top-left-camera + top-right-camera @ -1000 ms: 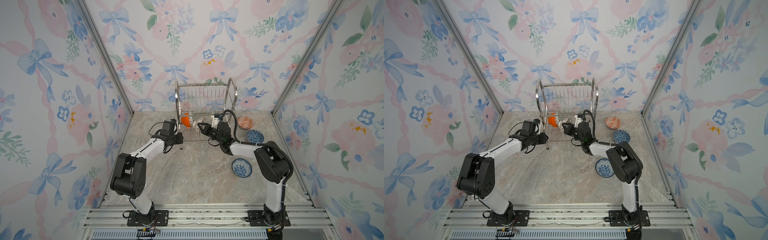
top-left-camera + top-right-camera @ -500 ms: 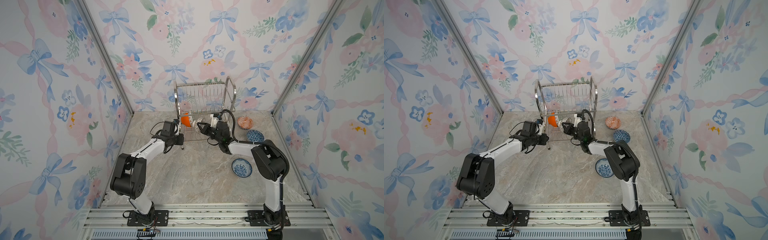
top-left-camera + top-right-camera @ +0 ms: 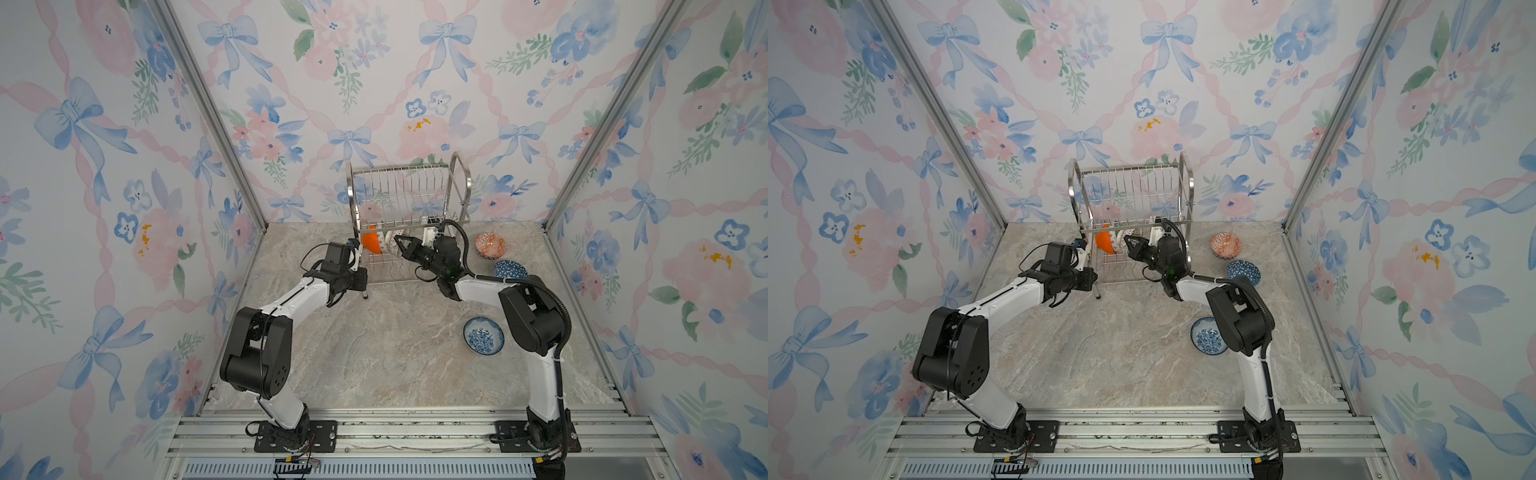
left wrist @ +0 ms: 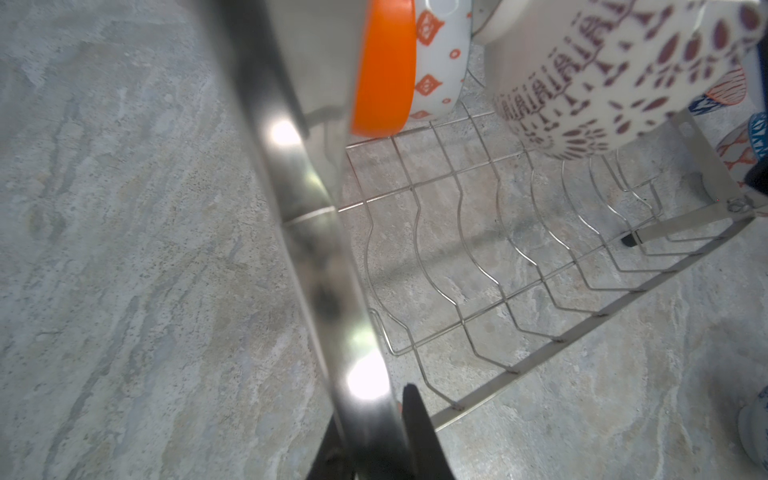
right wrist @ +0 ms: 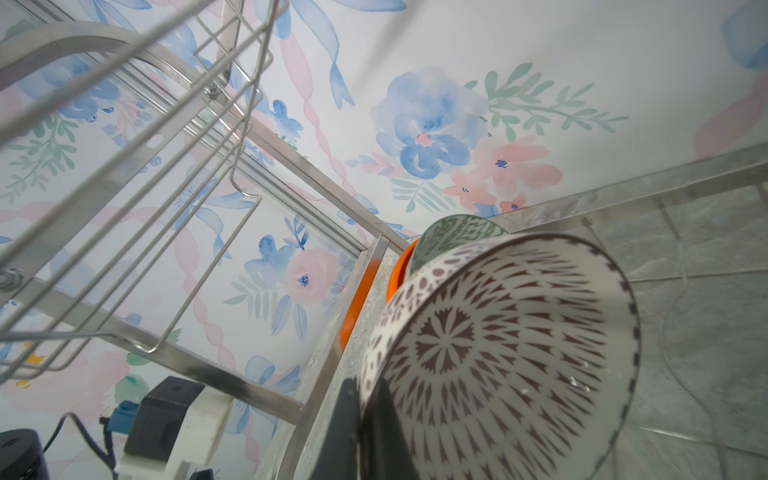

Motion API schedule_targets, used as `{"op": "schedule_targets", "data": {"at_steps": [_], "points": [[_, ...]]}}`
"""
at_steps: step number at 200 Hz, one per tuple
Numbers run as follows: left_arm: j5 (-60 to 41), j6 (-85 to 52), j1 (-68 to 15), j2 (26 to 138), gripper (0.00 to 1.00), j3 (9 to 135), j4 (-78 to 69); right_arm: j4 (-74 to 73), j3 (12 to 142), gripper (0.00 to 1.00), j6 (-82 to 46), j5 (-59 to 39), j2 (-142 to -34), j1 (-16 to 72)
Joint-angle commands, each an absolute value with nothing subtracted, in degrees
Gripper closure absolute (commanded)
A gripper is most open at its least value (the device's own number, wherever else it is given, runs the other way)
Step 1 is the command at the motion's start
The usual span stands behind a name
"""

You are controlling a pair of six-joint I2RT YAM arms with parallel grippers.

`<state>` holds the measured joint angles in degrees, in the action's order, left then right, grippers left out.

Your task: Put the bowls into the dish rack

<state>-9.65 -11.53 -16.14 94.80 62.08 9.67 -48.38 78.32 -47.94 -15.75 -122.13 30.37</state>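
Observation:
The dish rack [image 3: 409, 195] stands at the back of the table. My left gripper [image 3: 362, 277] is shut on its left side frame [image 4: 316, 232], a finger [image 4: 415, 415] on each side of the bar. My right gripper [image 3: 400, 242] is shut on the rim of the white bowl with dark lattice [image 5: 498, 353], holding it on edge over the lower shelf. Behind it stand a green-white bowl [image 5: 453, 232] and an orange bowl [image 3: 371, 242]. In both top views an orange-red patterned bowl [image 3: 491, 245], a dark-blue bowl [image 3: 510, 269] and a blue-white floral bowl [image 3: 483, 336] lie on the table.
The rack's upper shelf [image 5: 124, 166] hangs close above my right gripper. The three loose bowls lie right of the rack, beside my right arm [image 3: 482, 289]. Wallpapered walls close in the marble table [image 3: 395, 353] on three sides.
My left jaws have narrowed onto the rack's side frame, and the rack's top has shifted slightly left. The right gripper has edged a little farther in with the lattice bowl.

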Motion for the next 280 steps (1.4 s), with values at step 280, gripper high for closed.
{"op": "schedule_targets", "data": {"at_steps": [280], "points": [[-14.74,-12.04,-15.88,98.87,1.0,61.17,21.86,-55.96,96.31,1.0,-52.21,-33.28,-137.77,24.61]]}}
